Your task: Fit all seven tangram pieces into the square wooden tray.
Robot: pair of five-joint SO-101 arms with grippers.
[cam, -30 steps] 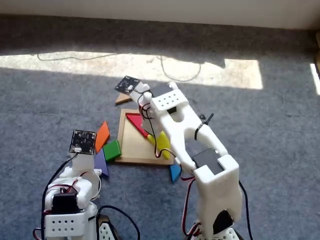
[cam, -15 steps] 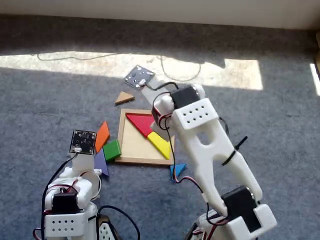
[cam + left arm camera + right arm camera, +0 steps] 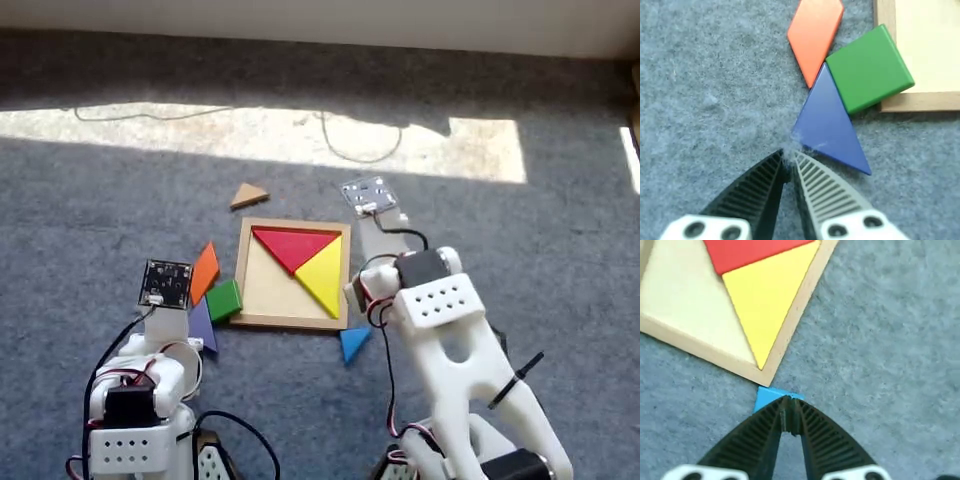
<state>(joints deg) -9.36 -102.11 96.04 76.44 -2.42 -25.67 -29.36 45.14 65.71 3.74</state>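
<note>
Counts: seven flat pieces are counted, two inside the one tray and five on the carpet; two arms are seen.
Left gripper (image 3: 788, 161): ribbed dark and pale fingers are pressed together with nothing between them, the tips set at a corner of the indigo triangle.
Orange parallelogram (image 3: 205, 270): one, smooth and glossy, laid on the carpet left of the tray, its tip meeting the indigo triangle's point.
Indigo triangle (image 3: 829, 125): one, laid flat on the carpet, one edge against the green square.
Green square (image 3: 223, 299): one, thick and painted, lodged against the tray's near left corner.
Tan triangle (image 3: 247, 195): one, small, unpainted wood, placed alone beyond the tray's far left corner.
Tray (image 3: 262, 310): square, pale wood with a raised frame; its near-left half is bare.
Red triangle (image 3: 295, 246): one, large, seated along the far edge inside the tray.
Yellow triangle (image 3: 325, 276): one, large, seated along the right edge, touching the red one.
Light blue triangle (image 3: 353, 342): one, small, on the carpet just off the tray's near right corner.
Right gripper (image 3: 790, 412): ribbed fingers are clenched empty, the tips directly over the light blue triangle.
Carpet (image 3: 540, 250): grey-blue, short fuzzy pile.
</note>
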